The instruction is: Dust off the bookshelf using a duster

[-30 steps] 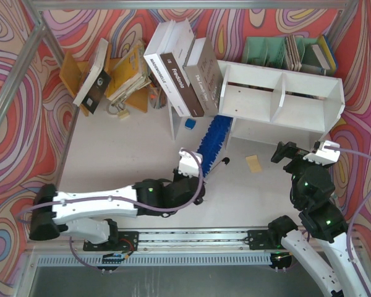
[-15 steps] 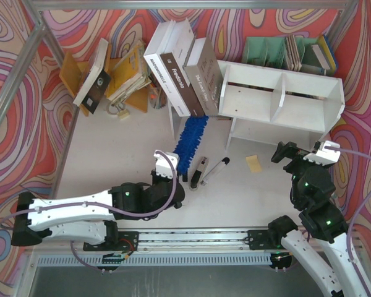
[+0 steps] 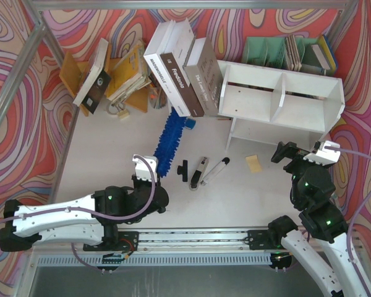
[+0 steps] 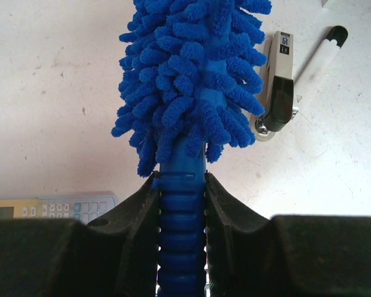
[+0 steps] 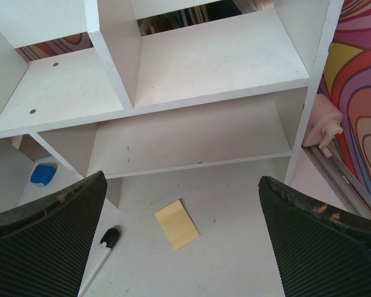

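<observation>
Checking your edges first: your left gripper (image 4: pixel 182 185) is clamped on the ribbed handle of the long bright-blue fluffy chenille duster (image 3: pixel 168 137), whose head slants up the table toward the lower edge of the leaning books (image 3: pixel 184 74).
— And the room around it?
— You have white tabletop (image 3: pixel 111 154) with a calculator on its left. On its right, close by, lie one black-and-silver stapler (image 3: pixel 199 172), one white black-capped marker (image 3: pixel 217 168) and one yellow paper note (image 3: pixel 253 163). The large white wooden bookshelf (image 3: pixel 277 99) stands well apart to the right: two cubbies, one divider, one lower shelf.
— And the right arm?
— Your right gripper (image 5: pixel 182 247) faces that shelf's front edge with jaws spread wide, holding nothing.
</observation>
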Controlling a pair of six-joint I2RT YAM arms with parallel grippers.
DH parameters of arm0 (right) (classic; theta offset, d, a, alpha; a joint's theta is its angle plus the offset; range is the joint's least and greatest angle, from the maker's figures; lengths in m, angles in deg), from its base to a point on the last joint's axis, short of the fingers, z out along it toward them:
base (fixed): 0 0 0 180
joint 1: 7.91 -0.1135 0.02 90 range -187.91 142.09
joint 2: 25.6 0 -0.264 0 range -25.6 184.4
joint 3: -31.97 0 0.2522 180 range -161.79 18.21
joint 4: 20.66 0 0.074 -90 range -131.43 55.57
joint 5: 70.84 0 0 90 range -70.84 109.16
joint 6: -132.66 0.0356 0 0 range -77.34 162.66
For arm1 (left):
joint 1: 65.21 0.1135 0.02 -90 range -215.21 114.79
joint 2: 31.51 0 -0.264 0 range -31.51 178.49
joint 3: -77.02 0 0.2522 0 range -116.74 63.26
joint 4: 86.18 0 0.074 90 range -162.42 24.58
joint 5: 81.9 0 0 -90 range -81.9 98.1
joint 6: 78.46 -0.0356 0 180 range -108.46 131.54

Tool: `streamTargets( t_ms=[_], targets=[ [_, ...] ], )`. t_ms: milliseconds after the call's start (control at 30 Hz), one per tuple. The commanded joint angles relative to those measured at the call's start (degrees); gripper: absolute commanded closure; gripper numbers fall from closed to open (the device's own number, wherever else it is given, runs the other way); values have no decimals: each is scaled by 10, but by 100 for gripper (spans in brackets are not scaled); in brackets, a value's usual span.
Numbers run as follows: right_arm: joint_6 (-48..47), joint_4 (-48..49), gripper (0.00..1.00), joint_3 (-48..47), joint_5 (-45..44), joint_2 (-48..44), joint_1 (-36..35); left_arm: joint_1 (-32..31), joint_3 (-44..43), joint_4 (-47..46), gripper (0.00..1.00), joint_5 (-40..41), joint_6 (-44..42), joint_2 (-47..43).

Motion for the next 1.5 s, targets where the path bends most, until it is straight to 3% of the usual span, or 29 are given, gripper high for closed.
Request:
streamTargets(
  t_ms=[0, 200, 533, 800, 1000, 1267, 1467],
  targets=[
    [-6, 15, 1, 2, -9, -4, 0, 3, 11, 14, 100, -4, -16, -8],
    [-1, 2, 1, -13, -10, 9, 0, -2, -5, 70, 100, -74, -34, -11],
    [23, 2, 1, -63, 8, 67, 0, -107, -107, 230, 100, -65, -22, 2],
    [31, 4, 1, -100, 15, 114, 0, -193, -187, 363, 100, -34, 22, 31],
    [18, 26, 1, -97, -2, 129, 0, -321, -243, 488, 100, 48, 128, 57],
    [-14, 48, 1, -90, -40, 142, 0, -422, -294, 564, 100, 72, 177, 92],
    [-28, 54, 1, -88, -52, 137, 0, -445, -326, 564, 100, 105, 153, 99]
  ],
)
